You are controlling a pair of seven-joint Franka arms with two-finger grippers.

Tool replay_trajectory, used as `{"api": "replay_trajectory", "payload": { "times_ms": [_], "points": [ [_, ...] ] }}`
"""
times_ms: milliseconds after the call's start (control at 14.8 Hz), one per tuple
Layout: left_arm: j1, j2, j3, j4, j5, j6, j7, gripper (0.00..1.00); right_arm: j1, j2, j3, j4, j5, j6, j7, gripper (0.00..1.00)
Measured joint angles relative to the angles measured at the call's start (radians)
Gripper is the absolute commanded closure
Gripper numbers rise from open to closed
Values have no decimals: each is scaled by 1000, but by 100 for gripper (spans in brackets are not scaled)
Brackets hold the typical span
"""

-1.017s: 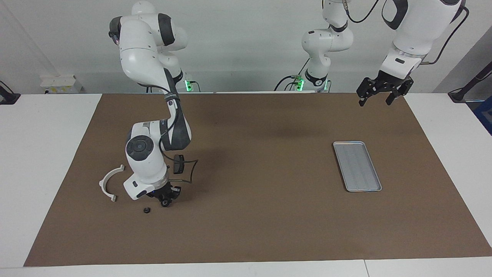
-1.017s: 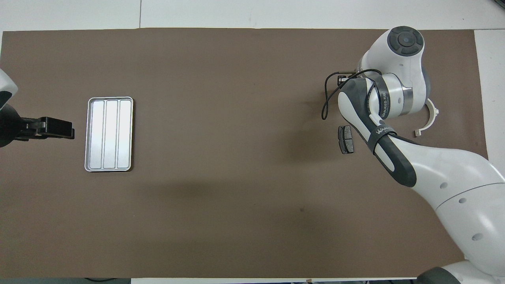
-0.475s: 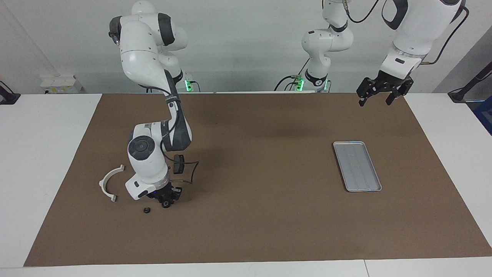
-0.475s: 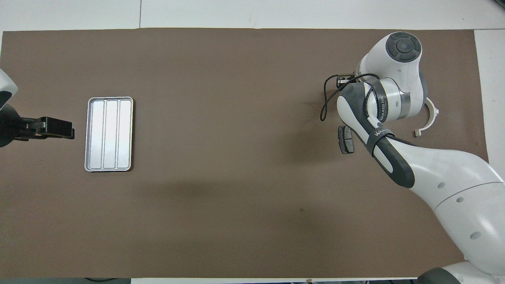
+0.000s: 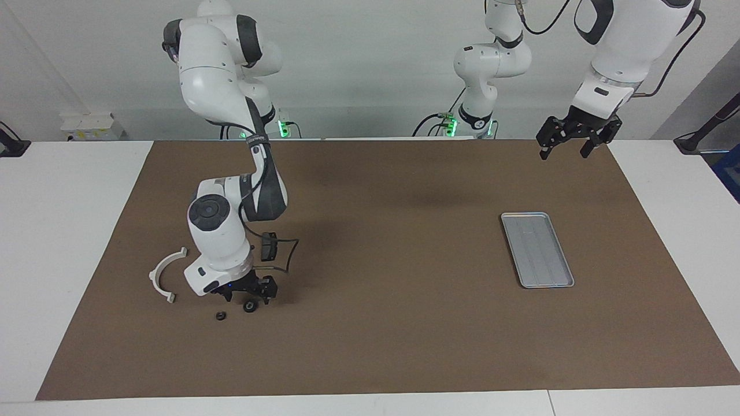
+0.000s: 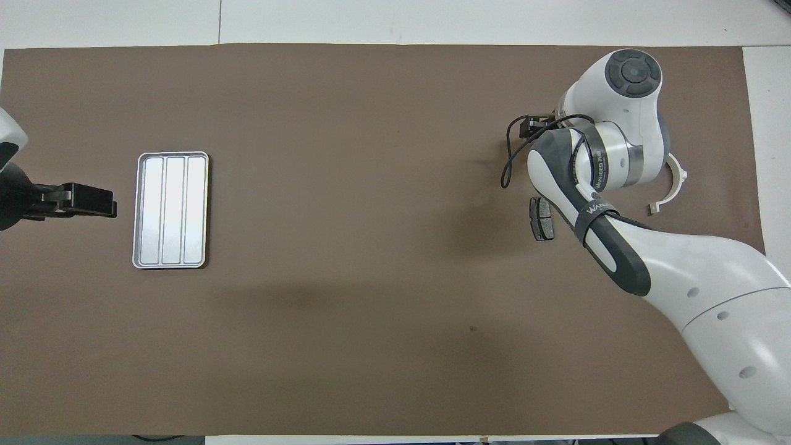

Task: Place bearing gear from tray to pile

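The bearing gear [image 5: 250, 306], small, black and round, lies on the brown mat beside the pile. My right gripper [image 5: 250, 293] hangs just over it, open, with its fingers spread to either side and nothing between them. The pile holds a white half-ring bracket [image 5: 165, 275] [image 6: 673, 180] and a dark brake pad [image 5: 267, 247] [image 6: 542, 219]. In the overhead view the right wrist hides the gear. The silver ribbed tray [image 5: 537, 249] [image 6: 171, 210] lies toward the left arm's end. My left gripper [image 5: 569, 141] [image 6: 89, 201] waits open, raised beside the tray.
A second small black ring [image 5: 219, 316] lies on the mat close to the gear, farther from the robots than the bracket. A loose black cable [image 5: 289, 257] loops from the right wrist past the brake pad. The brown mat [image 5: 393, 323] covers most of the white table.
My right gripper has opened and lifted slightly, leaving the bearing gear on the mat. The right forearm has risen a little. The left arm has not moved.
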Motion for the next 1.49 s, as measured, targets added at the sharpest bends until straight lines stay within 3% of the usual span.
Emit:
{"api": "replay_trajectory", "payload": {
  "times_ms": [271,475,1085,1288,1492],
  "points": [
    [0,0,0,0,0,0,0,0,-24,-42,0,0,0,-13,0,0],
    [0,0,0,0,0,0,0,0,-28,-106,0,2,0,-100,0,0],
    [0,0,0,0,0,0,0,0,-46,-564,27,-44,61,-613,-34,0],
    [0,0,0,0,0,0,0,0,-95,-657,67,-68,69,-693,-139,0],
    [0,0,0,0,0,0,0,0,-98,-687,70,-81,70,-737,-154,0]
  ]
}}
